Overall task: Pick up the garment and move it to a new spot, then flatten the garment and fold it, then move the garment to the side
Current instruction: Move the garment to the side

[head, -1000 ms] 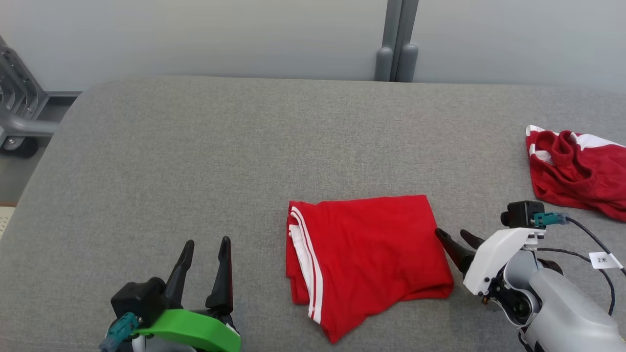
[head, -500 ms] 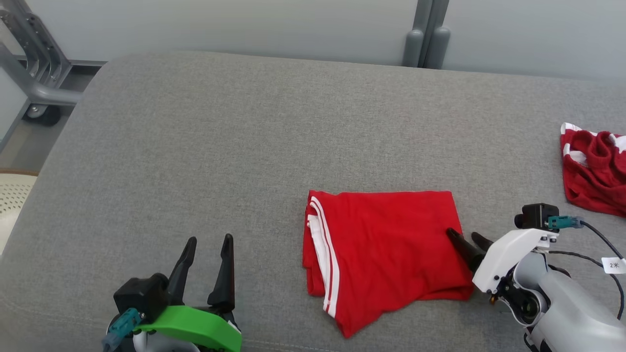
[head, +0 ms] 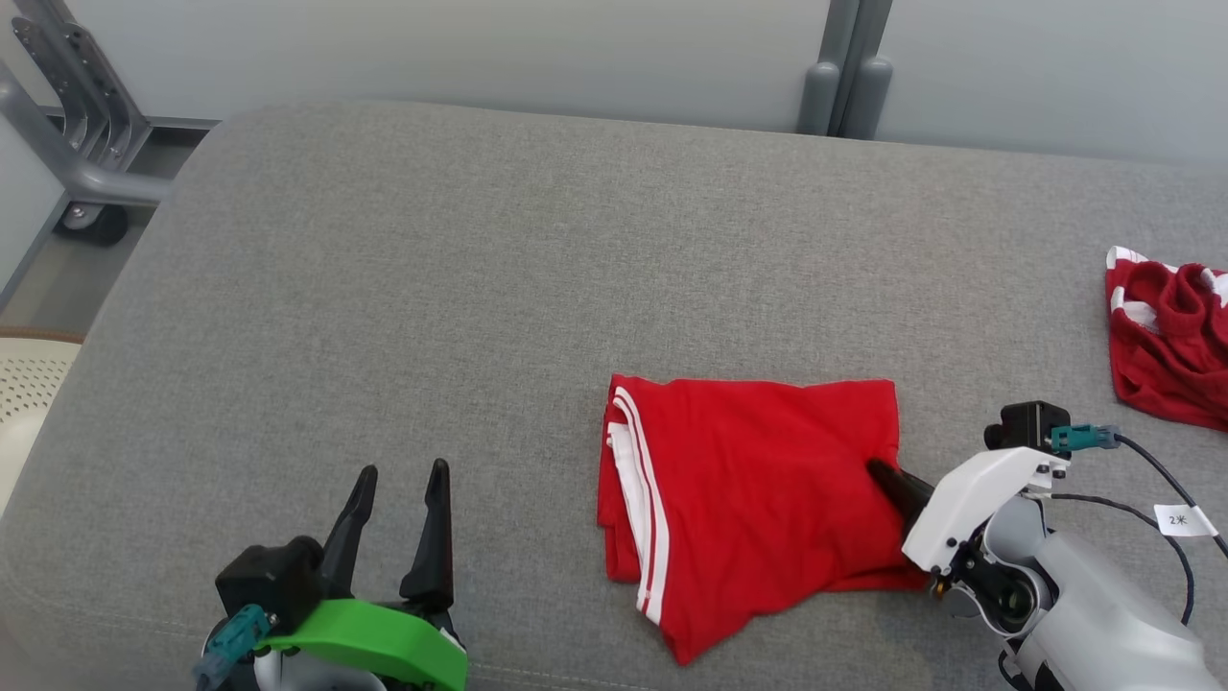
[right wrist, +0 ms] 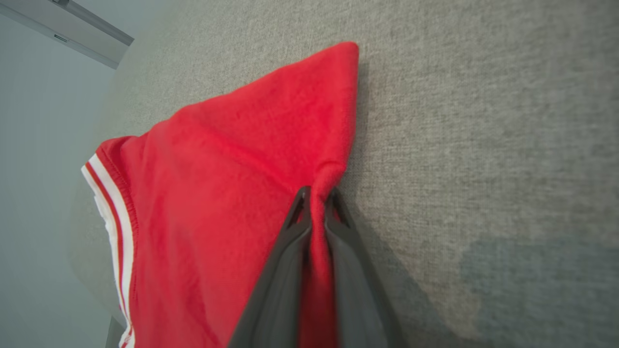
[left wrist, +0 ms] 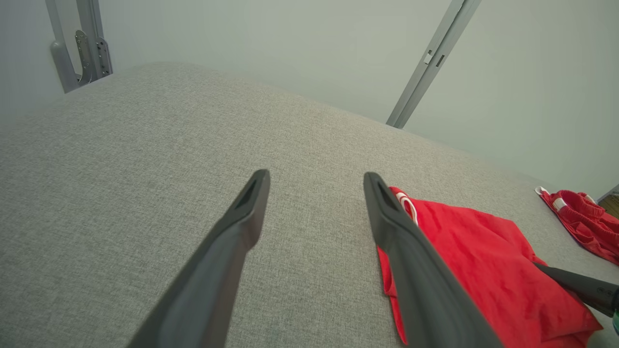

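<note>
Near the grey pad's (head: 480,288) front edge, right of its middle, lies the folded red garment (head: 748,499). The right gripper (right wrist: 317,193) is pinched tight on the garment's side toward the pad's right end. The left gripper (head: 403,470), at the pad's front left, is spread apart. A low, slow pull should keep the fold neat, I think.

The left gripper (left wrist: 315,178) hangs with its fingers spread wide above a grey cushion (left wrist: 145,169). A folded red garment (left wrist: 464,251) lies partly behind one finger. The right gripper (left wrist: 544,269) meets the garment's right edge. Another red cloth (left wrist: 580,222) lies well apart.
</note>
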Controlling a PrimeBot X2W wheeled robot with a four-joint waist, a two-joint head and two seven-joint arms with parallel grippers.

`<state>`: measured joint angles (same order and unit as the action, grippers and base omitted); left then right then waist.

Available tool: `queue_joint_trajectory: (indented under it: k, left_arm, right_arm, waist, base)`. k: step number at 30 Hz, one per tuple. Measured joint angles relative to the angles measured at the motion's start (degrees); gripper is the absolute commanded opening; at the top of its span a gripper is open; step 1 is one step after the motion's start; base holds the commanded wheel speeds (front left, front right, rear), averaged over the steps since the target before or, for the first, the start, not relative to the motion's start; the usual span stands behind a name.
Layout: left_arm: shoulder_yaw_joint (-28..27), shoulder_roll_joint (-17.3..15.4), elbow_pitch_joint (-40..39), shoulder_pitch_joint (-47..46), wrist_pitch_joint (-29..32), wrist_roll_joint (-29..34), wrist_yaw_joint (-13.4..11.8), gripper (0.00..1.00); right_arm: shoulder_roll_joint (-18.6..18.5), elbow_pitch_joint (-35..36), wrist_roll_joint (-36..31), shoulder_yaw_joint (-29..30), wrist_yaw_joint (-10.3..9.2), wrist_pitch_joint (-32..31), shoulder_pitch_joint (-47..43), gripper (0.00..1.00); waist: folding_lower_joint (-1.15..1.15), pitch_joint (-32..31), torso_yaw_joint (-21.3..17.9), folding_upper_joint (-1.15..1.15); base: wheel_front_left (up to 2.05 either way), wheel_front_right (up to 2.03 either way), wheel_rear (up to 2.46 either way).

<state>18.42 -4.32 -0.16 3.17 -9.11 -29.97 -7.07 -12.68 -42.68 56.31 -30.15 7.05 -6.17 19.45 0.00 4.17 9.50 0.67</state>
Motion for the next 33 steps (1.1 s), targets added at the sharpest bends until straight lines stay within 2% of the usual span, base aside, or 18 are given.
queue_joint_trajectory:
  k: [13,23,33]
  left_arm:
    - [-1.81,-0.11,0.32,0.08,-0.03,0.00,-0.01,1.00]
    - [-2.32,-0.04,0.35,0.43,-0.54,-0.07,-0.01,1.00]
    - [-2.00,0.09,0.31,0.74,-0.57,-0.10,-0.01,1.00]
  right_arm:
    - [-1.26,4.97,0.66,-1.75,0.01,1.92,2.74,0.00]
    - [-9.24,6.80,-0.98,-2.12,0.01,2.41,6.76,0.00]
    - [-15.25,10.05,-3.19,-1.94,0.01,1.48,14.10,0.00]
  waist:
    - [0.00,-1.04,-2.02,0.00]
    - [0.00,-2.50,-5.30,0.00]
    - [0.00,-3.50,-8.35,0.00]
  base:
    - [0.00,0.00,0.00]
    - [0.00,0.00,0.00]
    - [0.00,0.00,0.00]
